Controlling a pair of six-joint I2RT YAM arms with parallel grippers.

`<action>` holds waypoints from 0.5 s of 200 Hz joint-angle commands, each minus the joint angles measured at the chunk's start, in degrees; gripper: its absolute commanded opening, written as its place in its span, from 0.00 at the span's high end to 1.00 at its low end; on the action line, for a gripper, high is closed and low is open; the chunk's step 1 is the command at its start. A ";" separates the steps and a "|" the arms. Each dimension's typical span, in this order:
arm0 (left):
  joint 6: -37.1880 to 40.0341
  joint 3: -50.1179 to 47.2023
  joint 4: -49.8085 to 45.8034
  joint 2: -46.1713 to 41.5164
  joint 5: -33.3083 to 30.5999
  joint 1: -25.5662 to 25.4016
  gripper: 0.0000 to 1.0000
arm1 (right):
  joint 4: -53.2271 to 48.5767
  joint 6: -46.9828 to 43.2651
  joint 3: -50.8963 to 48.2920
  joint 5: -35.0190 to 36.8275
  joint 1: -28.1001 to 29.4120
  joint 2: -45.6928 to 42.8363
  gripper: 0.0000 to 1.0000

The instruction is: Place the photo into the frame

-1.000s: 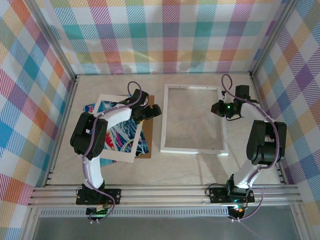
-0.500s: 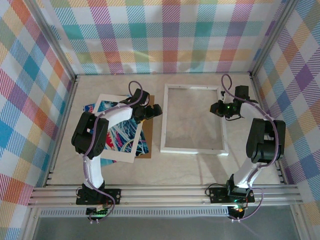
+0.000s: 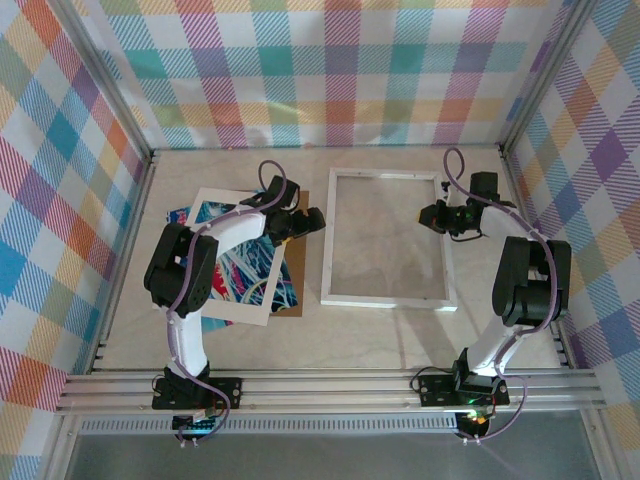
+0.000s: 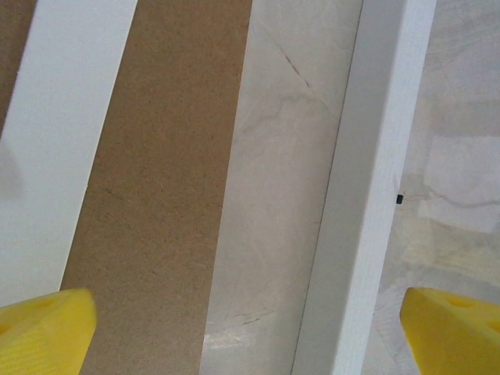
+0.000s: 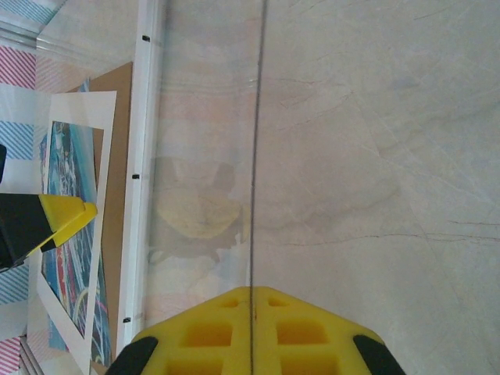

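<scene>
Photo waiting outside the frame: the photo (image 3: 255, 282) lies flat at the table's left, under a cream mat (image 3: 205, 203) and on a brown backing board (image 3: 297, 303), just beside the frame (image 3: 327, 245).
Your left gripper (image 3: 300, 222) hangs wide open over the bare strip between board and frame. Your right gripper (image 3: 436, 215) is closed, seemingly pinching the clear pane (image 5: 207, 156) by its edge. The flat print offers little to catch, so a grab may drag the mat, and the pane may slip.

white frame (image 3: 388, 298) with clear pane, empty; blue swirly photo (image 3: 250, 275) flat, to its left
</scene>
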 commanded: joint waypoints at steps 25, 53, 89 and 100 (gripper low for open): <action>-0.61 0.79 0.46 1.87 1.83 -1.75 0.00 | 5.76 0.13 -2.44 -4.04 0.42 -0.01 0.96; -1.13 1.12 1.12 2.67 2.96 -2.19 0.00 | 5.05 0.13 -2.30 -2.67 0.38 0.91 0.93; -1.54 1.72 1.21 3.61 3.78 -3.80 0.00 | 3.99 0.56 -1.67 -0.15 0.42 1.80 0.84; -1.71 1.93 1.21 3.92 4.01 -4.19 0.00 | 3.72 0.73 -1.48 0.52 0.41 2.01 0.82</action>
